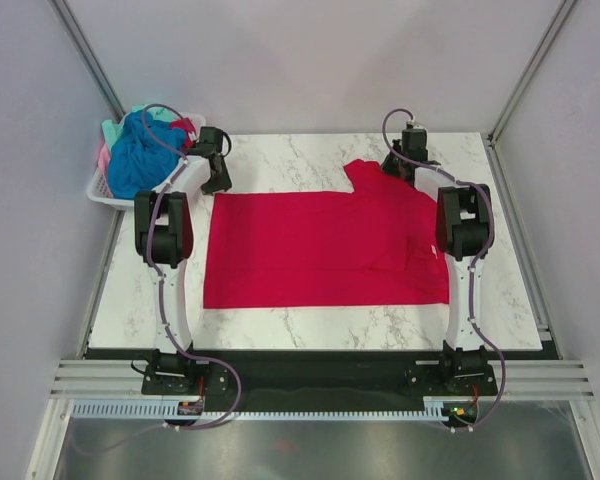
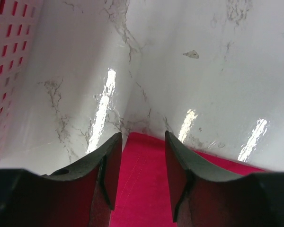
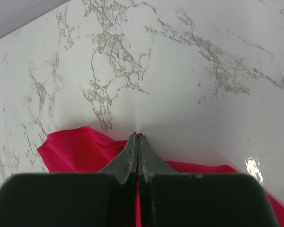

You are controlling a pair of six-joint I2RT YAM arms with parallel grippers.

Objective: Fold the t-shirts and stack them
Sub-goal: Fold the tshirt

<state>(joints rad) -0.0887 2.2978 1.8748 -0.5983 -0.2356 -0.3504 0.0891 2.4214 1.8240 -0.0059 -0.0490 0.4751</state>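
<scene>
The red t-shirt (image 1: 320, 250) lies spread flat on the marble desk (image 1: 280, 325), just to the right of the white basket (image 1: 98, 190), with its body on the side nearer the basket and its sleeves and collar on the side away from it. A heap of other t-shirts (image 1: 140, 160), blue, teal, pink and red, fills the basket itself. The left pincer (image 2: 142, 142) is just beside the basket, released, its jaws standing apart over the shirt's far hem corner; whether they touch the cloth cannot be told. The right pincer (image 3: 138, 137) is well away from the basket, at the far sleeve, clenched, with a thin line of red showing between its jaws, so it seems to be pinching the sleeve's edge. The shirt is likely light, limp and thin. It should sag and drag rather than hold its shape, and a pinch may catch only one layer. The best holds are probably corners and hemmed edges, one at each end, raised together so that the fold lies even on the smooth desk.
</scene>
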